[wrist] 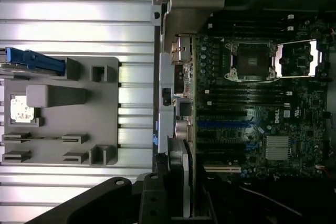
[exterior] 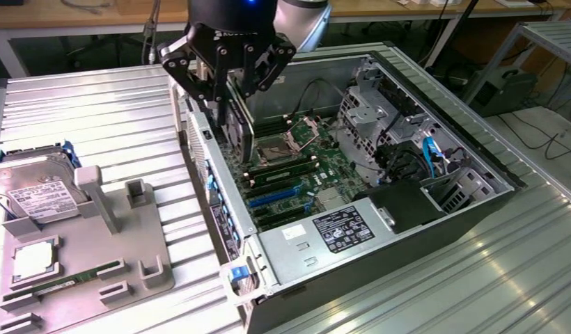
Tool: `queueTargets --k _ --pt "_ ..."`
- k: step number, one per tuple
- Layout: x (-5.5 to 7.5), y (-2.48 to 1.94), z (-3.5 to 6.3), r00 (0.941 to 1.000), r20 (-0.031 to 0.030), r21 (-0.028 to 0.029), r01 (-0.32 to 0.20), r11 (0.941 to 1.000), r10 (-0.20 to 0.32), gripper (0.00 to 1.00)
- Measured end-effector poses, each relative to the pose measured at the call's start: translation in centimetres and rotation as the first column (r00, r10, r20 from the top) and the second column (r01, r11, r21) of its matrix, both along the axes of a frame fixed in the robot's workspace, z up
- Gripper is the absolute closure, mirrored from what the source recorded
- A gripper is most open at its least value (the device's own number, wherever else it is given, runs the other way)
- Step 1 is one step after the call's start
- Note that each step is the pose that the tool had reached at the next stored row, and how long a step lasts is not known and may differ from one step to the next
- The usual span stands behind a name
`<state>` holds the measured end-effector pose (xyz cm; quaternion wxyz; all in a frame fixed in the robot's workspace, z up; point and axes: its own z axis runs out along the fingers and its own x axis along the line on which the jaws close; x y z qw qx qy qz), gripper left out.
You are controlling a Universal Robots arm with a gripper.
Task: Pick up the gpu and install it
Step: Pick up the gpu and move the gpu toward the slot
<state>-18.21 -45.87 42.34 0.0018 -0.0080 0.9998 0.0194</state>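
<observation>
Starting at nine o'clock in the exterior view, we see a grey holder point(exterior: 127, 243) lying on the ribbed metal surface point(exterior: 99, 111). A hard drive point(exterior: 40, 191) with a white label stands in its far end. Toward seven o'clock a square processor chip point(exterior: 32, 261) sits in a pocket, with a long green memory stick point(exterior: 67, 282) just beside it.

Moving toward twelve o'clock, we find the black claw point(exterior: 232, 94) hanging over the open computer case point(exterior: 471, 202), above the case wall that faces the holder. Its fingers are clamped on the gpu point(exterior: 237, 125), which hangs upright just inside that wall, above the motherboard point(exterior: 304, 181). We cannot tell whether its lower edge touches the board. In the wrist view the gpu point(wrist: 181, 177) shows edge-on beside a dark finger point(wrist: 152, 203), with a blue slot point(wrist: 223, 124) and the processor socket point(wrist: 252, 61) on the board nearby.

Past centre, toward three o'clock, stand a metal drive cage point(exterior: 379, 118) and blue cables point(exterior: 429, 153). A labelled silver box point(exterior: 304, 243) fills the case end at five o'clock.
</observation>
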Motion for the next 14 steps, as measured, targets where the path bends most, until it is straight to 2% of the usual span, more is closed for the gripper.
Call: queueTargets --k 14 --pt "3.4 0.00 0.00 1.0000 0.0000 -0.0001 -0.001 1.0000 0.001 0.71"
